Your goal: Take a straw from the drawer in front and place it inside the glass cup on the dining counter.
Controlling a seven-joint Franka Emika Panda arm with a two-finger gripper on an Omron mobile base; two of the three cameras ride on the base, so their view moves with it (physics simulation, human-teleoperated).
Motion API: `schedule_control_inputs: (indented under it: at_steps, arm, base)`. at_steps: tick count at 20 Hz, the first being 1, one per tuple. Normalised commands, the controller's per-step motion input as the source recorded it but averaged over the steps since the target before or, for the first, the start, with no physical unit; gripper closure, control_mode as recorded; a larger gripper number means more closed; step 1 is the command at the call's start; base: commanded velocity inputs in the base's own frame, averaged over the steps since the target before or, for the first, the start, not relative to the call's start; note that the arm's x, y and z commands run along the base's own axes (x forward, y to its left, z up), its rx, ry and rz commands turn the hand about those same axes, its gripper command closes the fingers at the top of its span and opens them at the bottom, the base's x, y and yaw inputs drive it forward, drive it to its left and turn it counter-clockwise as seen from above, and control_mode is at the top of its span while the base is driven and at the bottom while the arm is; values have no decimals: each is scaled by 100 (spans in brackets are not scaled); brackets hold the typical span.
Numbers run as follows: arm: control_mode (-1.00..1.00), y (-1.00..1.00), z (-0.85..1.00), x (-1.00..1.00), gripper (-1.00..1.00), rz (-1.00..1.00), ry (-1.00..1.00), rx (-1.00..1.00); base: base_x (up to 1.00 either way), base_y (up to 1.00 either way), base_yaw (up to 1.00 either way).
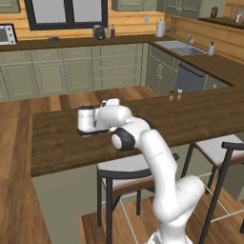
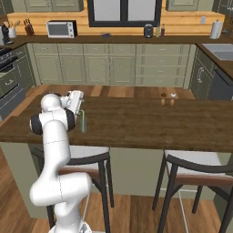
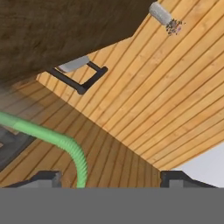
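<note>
Dark-brown wood-grain top of the dining counter point(image 2: 136, 118) has the arm's hand low over its left end. Gripper point(image 3: 111, 177) has its fingers spread wide with a green straw between them in the hand view, two dark tips well apart at the bottom. Pale-green straw point(image 2: 83, 122) stands upright just beside the hand in the right base view, in what looks like a clear glass cup point(image 2: 83, 125), hard to make out. Two small shakers point(image 2: 167, 98) sit further along the counter, and stools point(image 2: 195, 175) are tucked under its near edge.
</note>
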Motion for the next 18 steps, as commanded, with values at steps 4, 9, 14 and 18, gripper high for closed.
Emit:
schedule_control_inputs:
  at_steps: [4,9,14,18]
  arm:
    - [-100,-1,0,0,-100,0,0,3]
    - [-100,0,4,0,-100,0,1,11]
    - [-100,0,14,0,-100,0,4,18]
    - [-100,0,1,-1,-100,0,5,17]
  base:
    - [0,0,0]
    - [0,0,0]
    - [0,0,0]
    - [0,0,0]
